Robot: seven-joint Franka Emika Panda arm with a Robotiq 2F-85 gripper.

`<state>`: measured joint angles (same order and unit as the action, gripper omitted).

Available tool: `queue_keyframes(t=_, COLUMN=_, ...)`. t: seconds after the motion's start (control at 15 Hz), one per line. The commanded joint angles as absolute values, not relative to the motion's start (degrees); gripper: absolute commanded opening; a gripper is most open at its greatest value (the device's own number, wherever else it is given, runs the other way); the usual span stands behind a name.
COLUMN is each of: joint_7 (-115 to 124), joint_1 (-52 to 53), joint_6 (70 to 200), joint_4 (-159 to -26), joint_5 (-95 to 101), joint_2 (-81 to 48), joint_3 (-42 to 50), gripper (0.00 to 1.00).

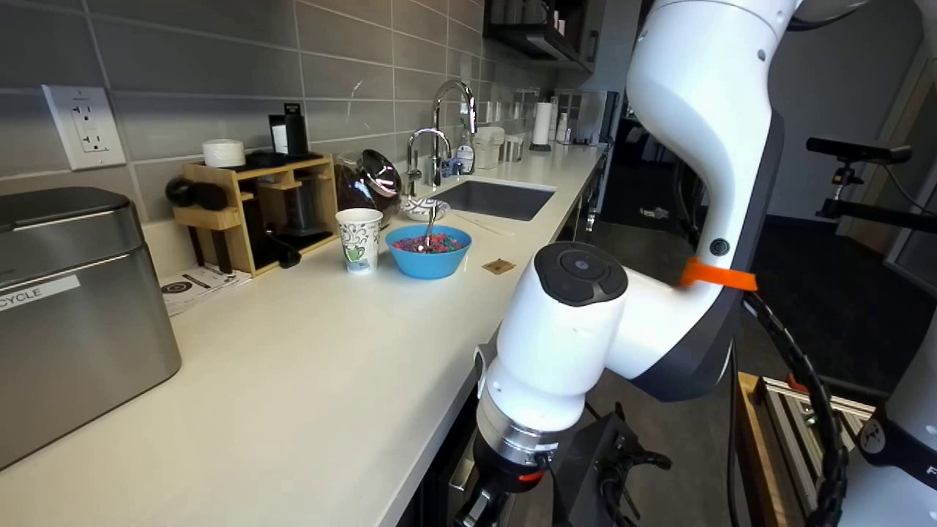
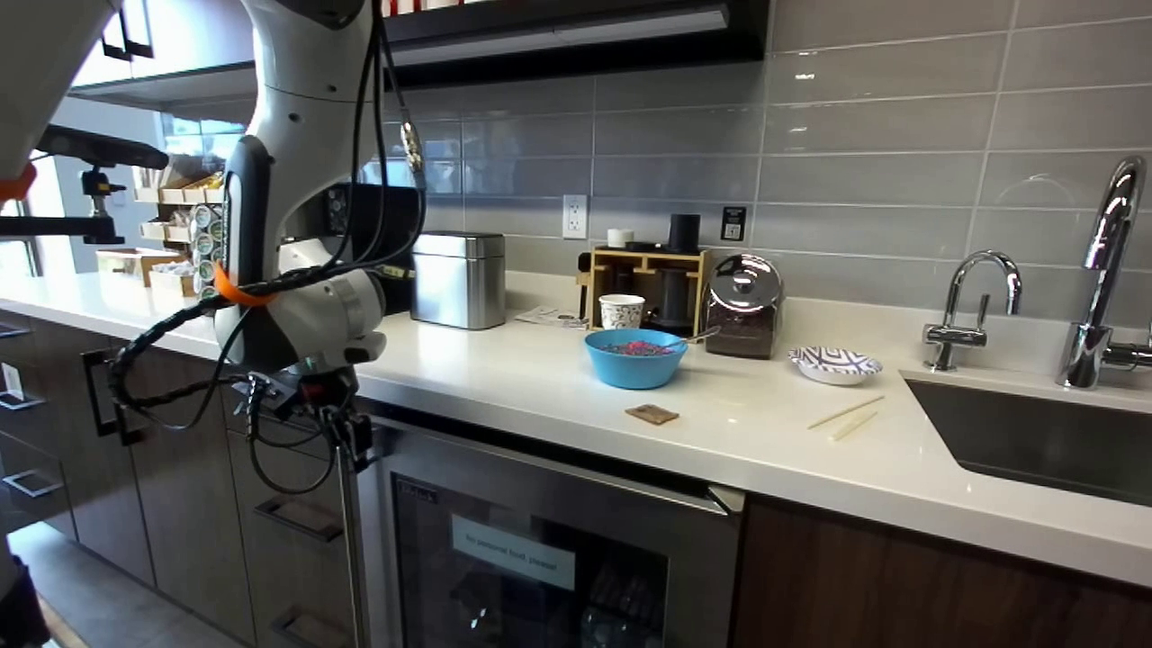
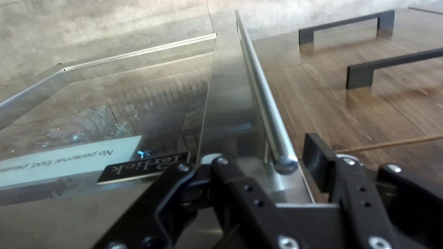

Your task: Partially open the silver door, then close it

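The silver door (image 2: 576, 468) is a metal-framed glass fridge front under the counter. It looks closed, its top edge parallel to the counter edge. In the wrist view the door frame (image 3: 228, 100) carries a long round silver handle (image 3: 264, 93), which is also visible as a vertical bar (image 2: 354, 549) in an exterior view. My gripper (image 3: 270, 162) is open, with the handle's near end between its two fingers. No contact is visible; the left pad is hidden. The gripper also shows in both exterior views, at the handle's top (image 2: 351, 441) and partly cut off low down (image 1: 479, 509).
Wooden drawers with black handles (image 3: 346, 24) adjoin the door's handle side. The white counter (image 1: 293, 380) overhangs the door. On it stand a blue bowl (image 2: 634, 364), a paper cup (image 1: 359, 241), a wooden organizer (image 1: 245, 212) and a silver bin (image 2: 459, 279).
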<state>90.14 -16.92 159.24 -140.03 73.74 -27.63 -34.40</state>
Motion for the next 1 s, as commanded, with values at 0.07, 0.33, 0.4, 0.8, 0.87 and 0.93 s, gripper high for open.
queue_keyframes(t=0.07, joint_7=69.9, joint_1=-23.5, joint_6=156.2, joint_4=-149.8, joint_5=55.8, joint_2=-24.1, joint_3=-43.3, gripper=0.91)
queue_keyframes(t=0.33, joint_7=57.3, joint_1=-36.5, joint_6=155.6, joint_4=-157.9, joint_5=38.9, joint_2=-19.5, joint_3=-61.0, gripper=1.0)
queue_keyframes(t=0.4, joint_7=57.5, joint_1=-39.8, joint_6=156.8, joint_4=-159.2, joint_5=36.5, joint_2=-18.0, joint_3=-65.5, gripper=1.0)
queue_keyframes(t=0.8, joint_7=61.6, joint_1=-48.2, joint_6=156.6, joint_4=-157.4, joint_5=36.4, joint_2=-18.0, joint_3=-76.3, gripper=1.0)
queue_keyframes(t=0.87, joint_7=61.6, joint_1=-48.7, joint_6=156.6, joint_4=-157.3, joint_5=36.4, joint_2=-17.9, joint_3=-76.7, gripper=1.0)
queue_keyframes(t=0.93, joint_7=61.6, joint_1=-48.9, joint_6=156.6, joint_4=-157.3, joint_5=36.4, joint_2=-17.9, joint_3=-76.8, gripper=1.0)
